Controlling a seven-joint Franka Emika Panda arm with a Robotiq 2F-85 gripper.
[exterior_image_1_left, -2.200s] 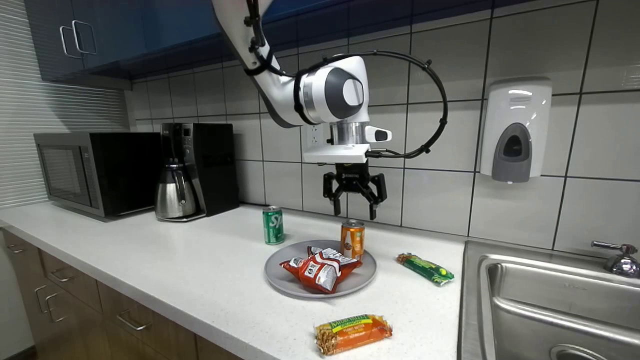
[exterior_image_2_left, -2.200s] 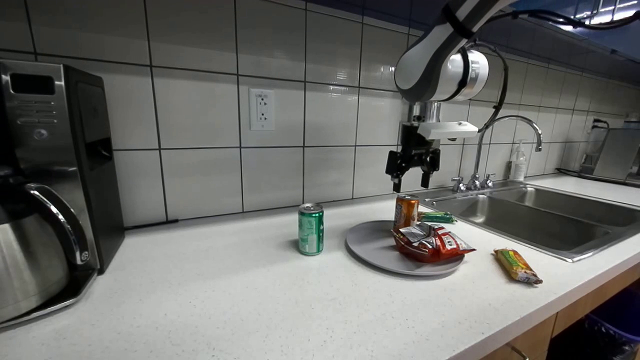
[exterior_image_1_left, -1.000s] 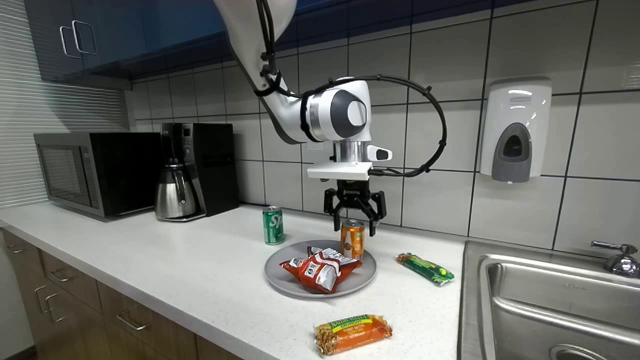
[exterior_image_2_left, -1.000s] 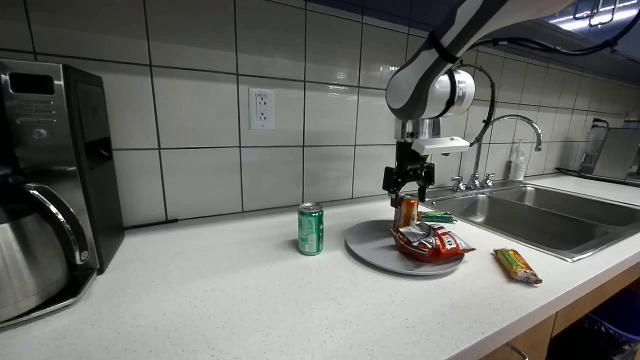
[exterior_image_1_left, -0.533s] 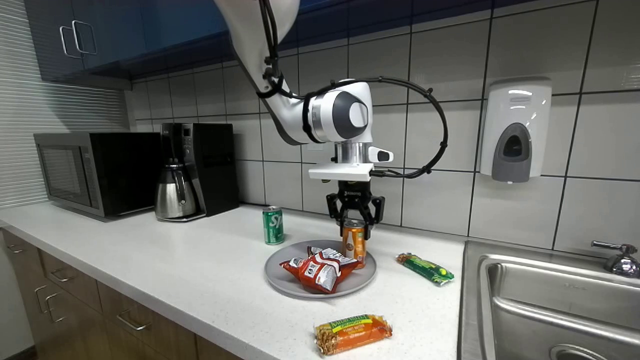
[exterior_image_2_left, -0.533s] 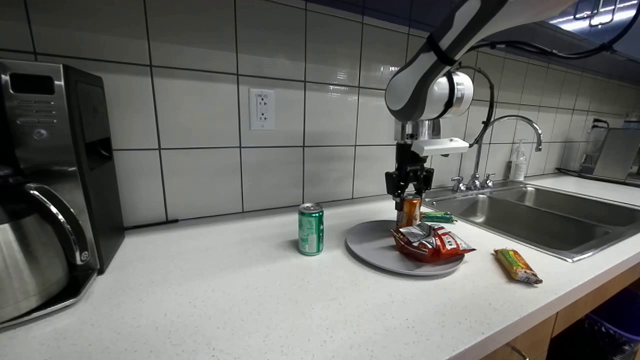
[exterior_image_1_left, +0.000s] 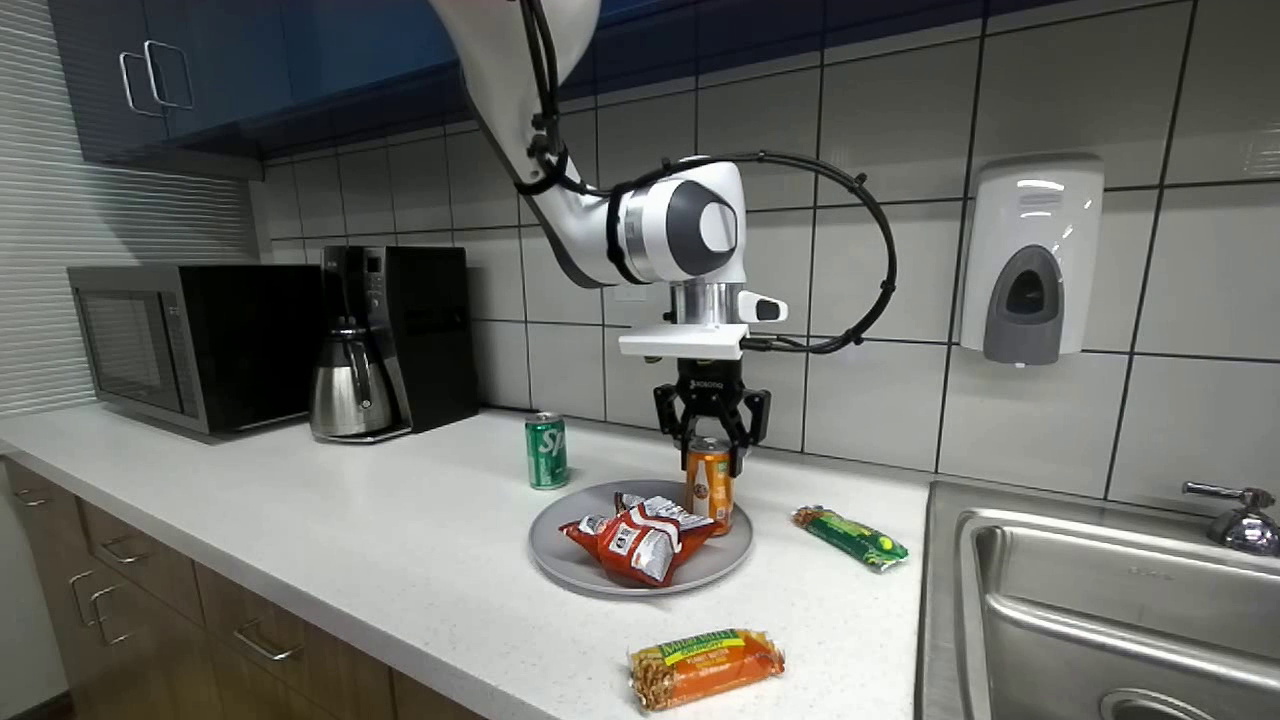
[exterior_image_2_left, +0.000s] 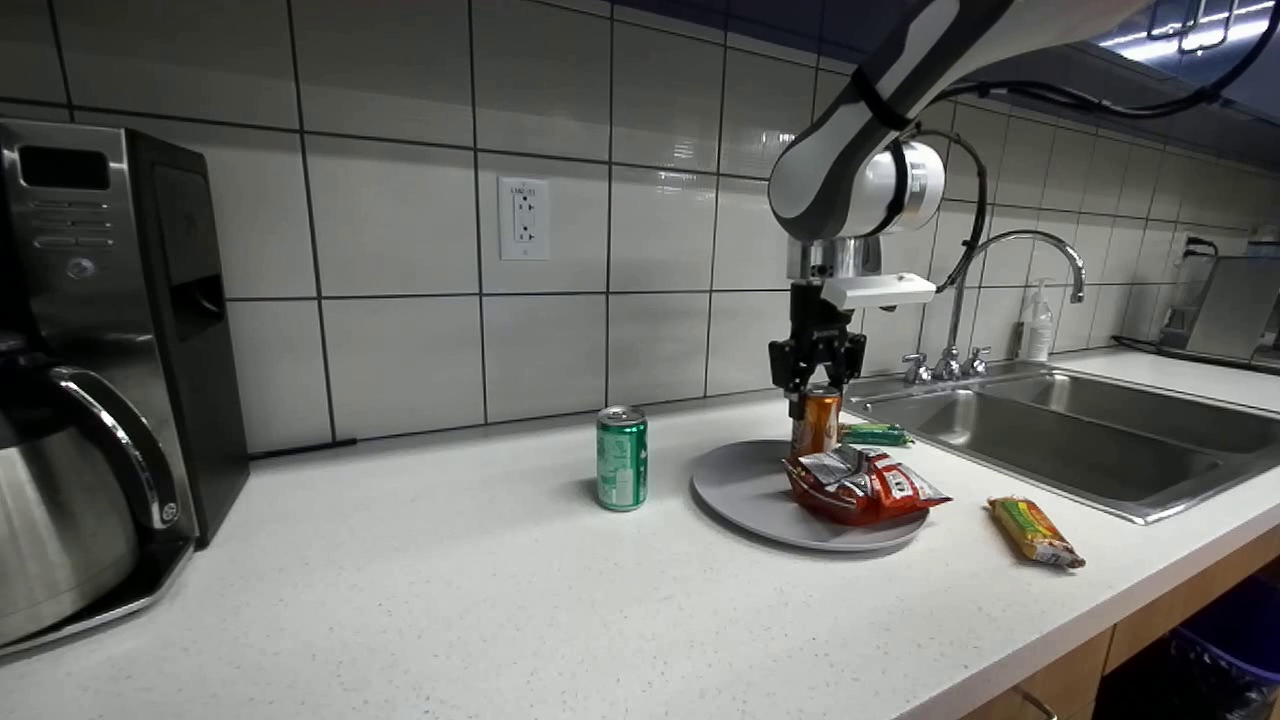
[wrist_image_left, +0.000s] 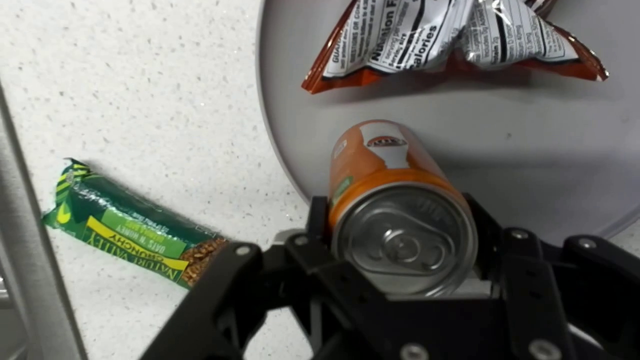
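Note:
An orange soda can stands upright at the back of a grey round plate. My gripper points straight down over it, shut on the can's upper part. In the wrist view the black fingers press on either side of the can, around its silver lid. Whether its base rests on the plate or hangs just off it I cannot tell; the bag partly covers that spot. A red chip bag lies on the plate in front of the can, seen in both exterior views.
A green soda can stands beside the plate. On the counter lie a green granola bar and an orange-wrapped bar. The sink rim borders the counter. A coffee maker and a microwave stand farther along.
My gripper came down from above the orange can, and its fingers closed around it. The can shifted slightly sideways as they closed. In the last half second almost nothing moved.

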